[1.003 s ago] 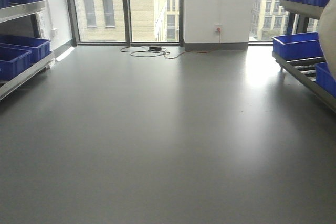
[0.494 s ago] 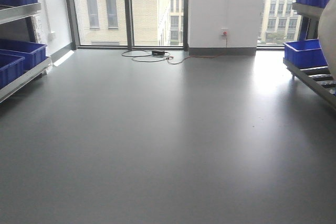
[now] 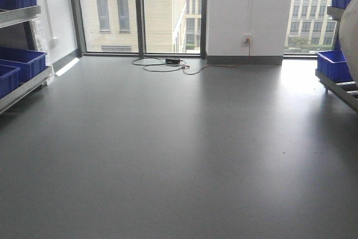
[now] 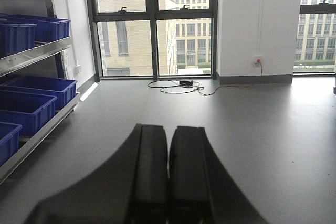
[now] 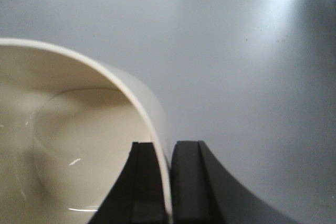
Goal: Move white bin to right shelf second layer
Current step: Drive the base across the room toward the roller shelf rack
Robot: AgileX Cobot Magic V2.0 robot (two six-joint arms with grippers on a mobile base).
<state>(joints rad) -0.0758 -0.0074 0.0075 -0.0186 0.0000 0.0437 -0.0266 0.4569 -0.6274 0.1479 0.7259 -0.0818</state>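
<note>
The white bin [image 5: 73, 129] fills the left of the right wrist view, glossy cream inside, hanging over the grey floor. My right gripper [image 5: 169, 144] is shut on its rim, one finger inside the wall and one outside. The bin's pale side [image 3: 353, 37] also shows at the front view's right edge. Behind it stands the right shelf [image 3: 337, 89], with a blue crate [image 3: 334, 64] on its roller level and another level above. My left gripper [image 4: 169, 128] is shut with nothing in it, held well above the floor.
A left shelf [image 4: 32, 56] holds several blue crates [image 4: 37, 92] on two levels. Grey floor [image 3: 179, 149] stretches to tall windows and a white wall column [image 3: 250, 9]. A cable and a power box [image 3: 172, 61] lie on the floor near the windows.
The far wall and windows have grown larger. Both shelves have slid outward toward the frame edges. Less of the right shelf shows. The bin stays at the right edge.
</note>
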